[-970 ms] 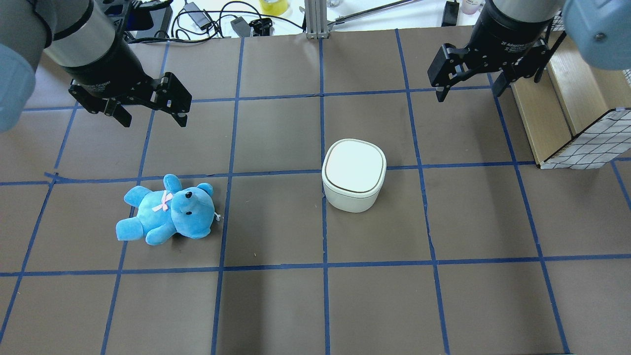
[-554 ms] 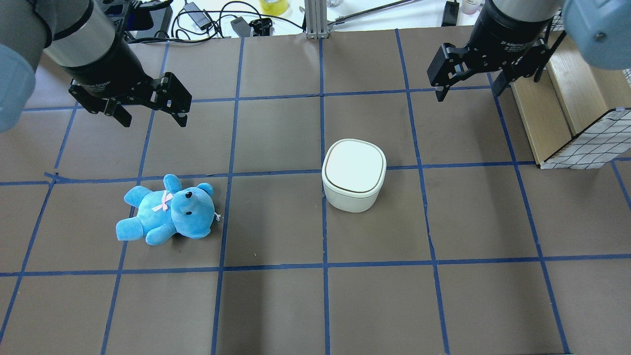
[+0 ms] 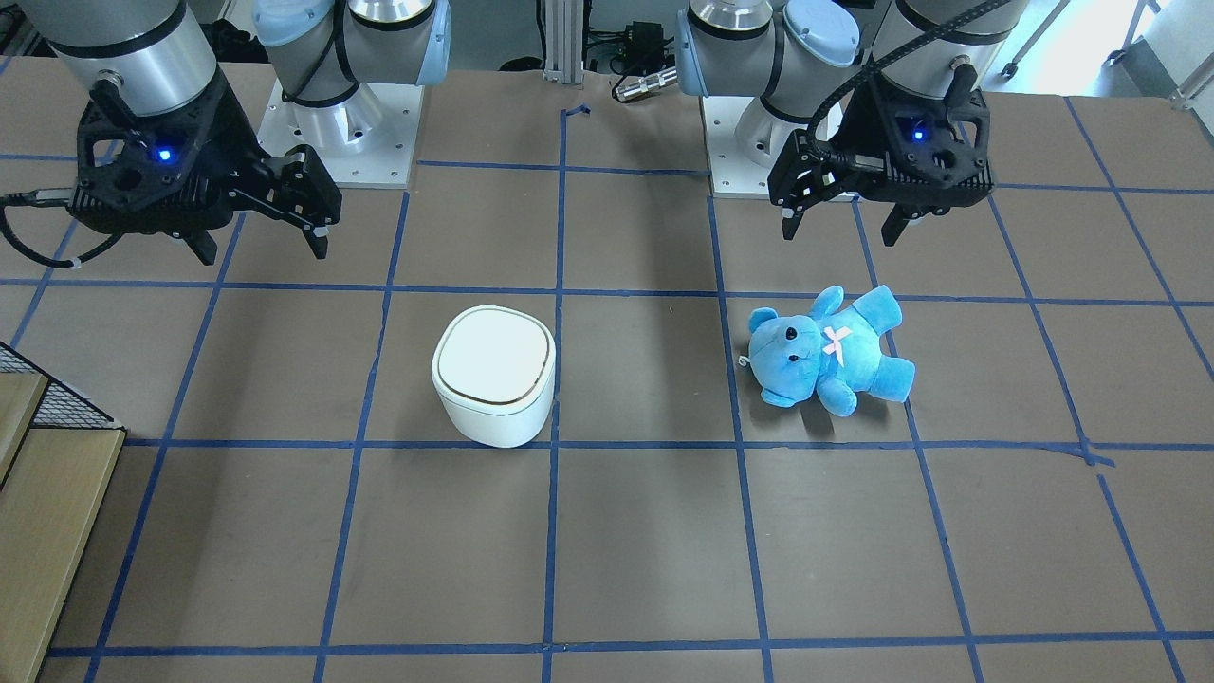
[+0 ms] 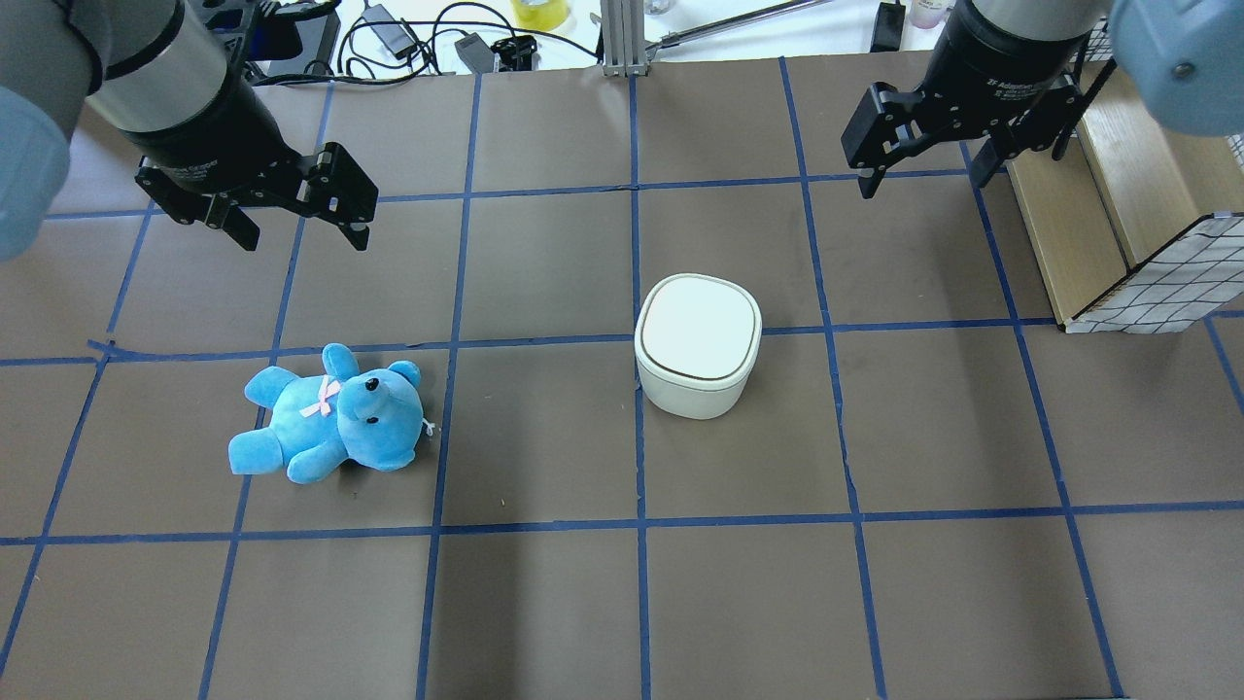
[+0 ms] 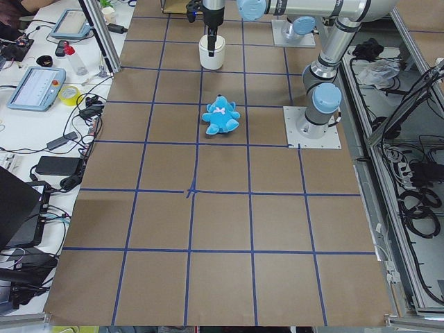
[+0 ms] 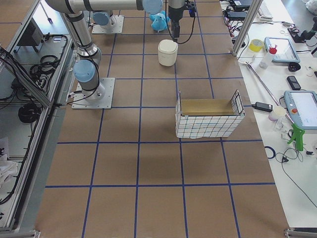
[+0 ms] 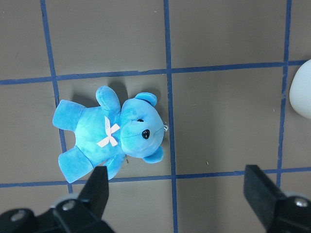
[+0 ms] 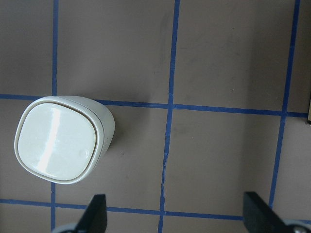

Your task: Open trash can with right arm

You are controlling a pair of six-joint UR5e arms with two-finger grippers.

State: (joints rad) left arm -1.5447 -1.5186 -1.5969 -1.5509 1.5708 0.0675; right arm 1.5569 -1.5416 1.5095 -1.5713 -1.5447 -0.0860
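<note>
Right now I am at the very start. My right pincer [image 4: 923, 185] hangs released high above the tabletop [image 4: 544, 437], well apart from the trash can [image 4: 692, 394]. The can stands near the tabletop's middle, slightly toward its right edge, with its lid [image 8: 56, 138] flat and closed.

Next, I judge, I must travel over the can, come down, and either press the lid or catch its rim, depending on how it opens. That is what I cannot make out: no hinge, latch or lip shows along the gold-lined seam.

My wrist view cuts off most of my spread fingers [image 8: 95, 213]. My left pincer [image 4: 303, 238] is also released, hovering over the blue teddy bear [image 4: 330, 413].
</note>
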